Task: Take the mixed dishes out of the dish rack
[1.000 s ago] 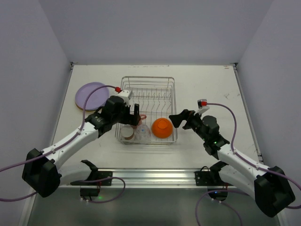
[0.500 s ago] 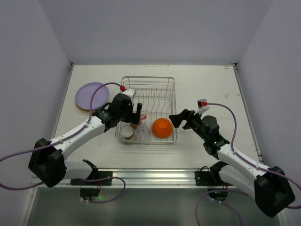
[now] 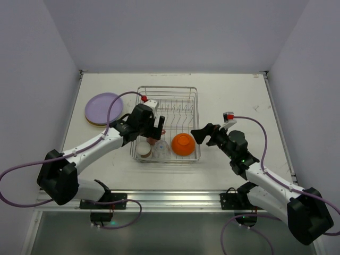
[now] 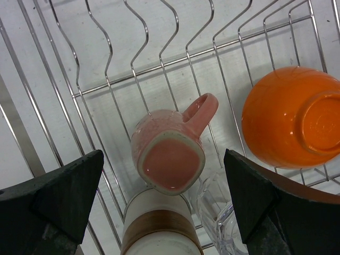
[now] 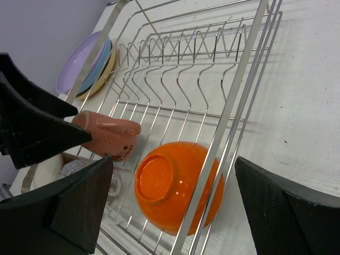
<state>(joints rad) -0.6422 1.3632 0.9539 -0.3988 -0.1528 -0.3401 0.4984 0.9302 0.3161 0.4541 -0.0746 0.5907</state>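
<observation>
The silver wire dish rack stands mid-table. In its near part lie a pink mug, a cream cup with a brown band, a clear glass and an upturned orange bowl. My left gripper is open and hovers over the rack. In the left wrist view the gripper straddles the mug, bottom up, without touching it. My right gripper is open and empty just outside the rack's right side, beside the bowl. The lavender plate tops a stack left of the rack.
The rack's upright prongs stand bare in its far half. Its right rim wire runs between my right gripper and the bowl. The plate stack shows lavender, light-blue and yellow edges. Grey walls enclose the table.
My left gripper has moved right and farther over the rack, coming above the pink mug. The right arm and the dishes have not moved.
</observation>
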